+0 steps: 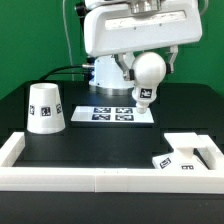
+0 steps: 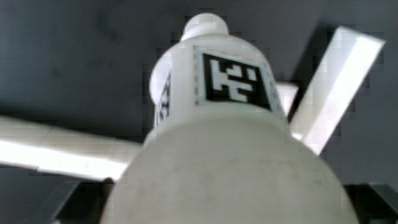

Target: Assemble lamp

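My gripper (image 1: 150,57) is shut on the round head of the white bulb (image 1: 149,70) and holds it in the air above the table. The bulb's short tagged stem (image 1: 146,96) points down, tilted slightly. In the wrist view the bulb (image 2: 222,150) fills the picture, with its tagged stem (image 2: 231,78) pointing away from the camera. My gripper (image 2: 217,206) clamps the bulb's wide end, and only dark finger edges show. The cup-shaped shade (image 1: 45,107) stands mouth down at the exterior view's left. The flat square base (image 1: 184,153) lies at the exterior view's right.
The marker board (image 1: 115,114) lies on the black table below and behind the bulb. A low white frame (image 1: 100,178) borders the table's front and sides. Its rails also show behind the bulb in the wrist view (image 2: 331,90). The base lies in the frame's right corner.
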Action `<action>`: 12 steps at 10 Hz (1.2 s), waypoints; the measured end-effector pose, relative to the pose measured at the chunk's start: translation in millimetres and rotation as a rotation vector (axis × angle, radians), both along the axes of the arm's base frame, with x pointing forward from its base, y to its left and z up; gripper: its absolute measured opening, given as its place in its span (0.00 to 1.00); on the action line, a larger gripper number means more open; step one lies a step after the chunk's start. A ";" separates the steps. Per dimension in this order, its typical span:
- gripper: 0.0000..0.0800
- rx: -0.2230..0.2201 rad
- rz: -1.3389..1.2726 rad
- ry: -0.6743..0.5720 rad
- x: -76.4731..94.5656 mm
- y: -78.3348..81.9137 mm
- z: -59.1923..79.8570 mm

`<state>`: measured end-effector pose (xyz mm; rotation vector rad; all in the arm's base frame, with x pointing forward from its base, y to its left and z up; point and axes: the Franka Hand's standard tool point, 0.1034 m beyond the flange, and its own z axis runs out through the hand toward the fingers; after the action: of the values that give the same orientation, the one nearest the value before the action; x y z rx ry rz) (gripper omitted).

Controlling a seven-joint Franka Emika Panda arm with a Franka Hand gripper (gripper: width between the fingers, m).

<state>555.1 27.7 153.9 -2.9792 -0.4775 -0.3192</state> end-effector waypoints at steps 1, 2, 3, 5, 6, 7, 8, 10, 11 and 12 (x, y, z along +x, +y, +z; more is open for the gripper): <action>0.73 -0.008 -0.005 -0.035 -1.6 -4.6 -2.9; 0.73 -0.024 -0.005 -0.105 2.8 -11.0 -1.6; 0.73 -0.027 -0.018 -0.131 3.1 -9.5 -2.9; 0.73 -0.002 -0.033 -0.123 17.6 4.1 0.1; 0.73 0.016 -0.057 -0.119 25.8 12.4 2.7; 0.73 0.039 -0.078 -0.106 34.8 24.0 5.4; 0.73 0.066 -0.112 -0.092 44.4 35.1 7.4; 0.73 0.076 -0.122 -0.087 51.3 38.7 6.4; 0.73 0.076 -0.126 -0.083 49.9 37.5 4.6; 0.73 0.076 -0.126 -0.082 49.8 37.5 3.9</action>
<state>604.8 65.2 157.9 -2.9368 -0.2788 -0.4620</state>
